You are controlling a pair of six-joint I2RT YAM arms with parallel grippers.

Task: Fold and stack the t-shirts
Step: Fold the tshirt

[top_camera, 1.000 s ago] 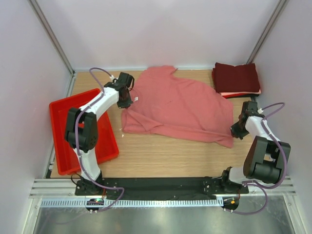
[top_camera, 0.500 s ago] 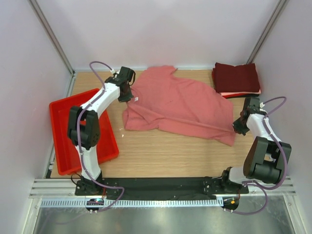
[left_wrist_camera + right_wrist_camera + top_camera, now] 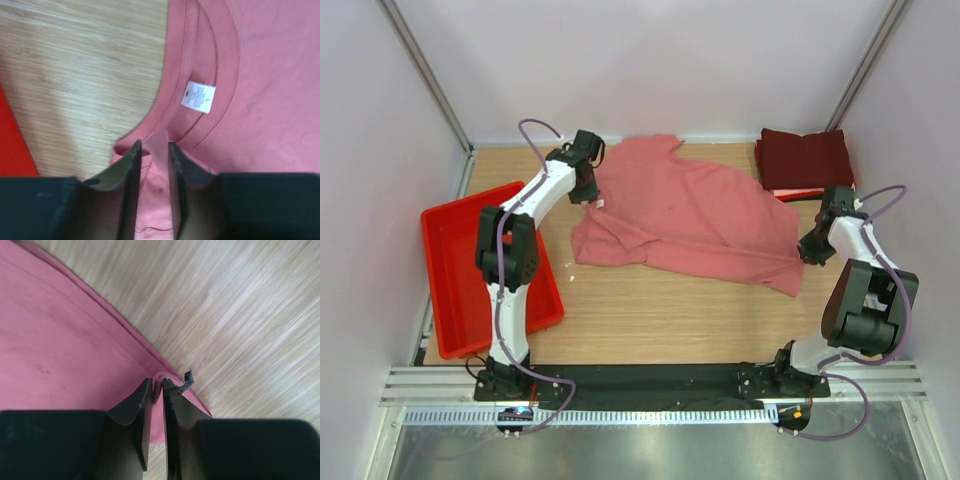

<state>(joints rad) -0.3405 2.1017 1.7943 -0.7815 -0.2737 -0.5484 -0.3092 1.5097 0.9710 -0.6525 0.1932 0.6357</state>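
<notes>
"Two arms were on the cloth, then? Where did each one stand?"

"Yes. The left gripper (image 3: 152,145) was at the far left edge of the salmon-pink t-shirt (image 3: 685,215), at the collar (image 3: 200,45), its jaws parting around a fold of the neck band. The right gripper (image 3: 157,383) was at the shirt's right edge, jaws pressed almost together on the hem (image 3: 112,337)."

"And where did the shirt lie?"

"Across the far middle of the wooden table (image 3: 650,320). It was rumpled rather than flat, with a long ridge of cloth (image 3: 720,247) running toward its near right corner."

"How much open room was around it?"

"A broad strip of bare wood lay between the shirt's near edge and the arm bases. On the left a red plastic tray (image 3: 460,260) sat near the shirt but apart from it. In the far right corner the dark maroon folded shirts (image 3: 805,158) rested on a thin pale layer (image 3: 815,193), just beside the pink cloth; I couldn't tell whether they touched. Plain white walls (image 3: 650,60) closed in the back and sides."

"What about textures?"

"The shirt was soft matte knit. Its collar was banded, with rows of stitching, and a small white label (image 3: 198,96) was sewn inside it. The table showed pale, streaky grain. The tray was shallow with a raised rim. The fingers (image 3: 132,167) were dark, narrow wedges."
</notes>
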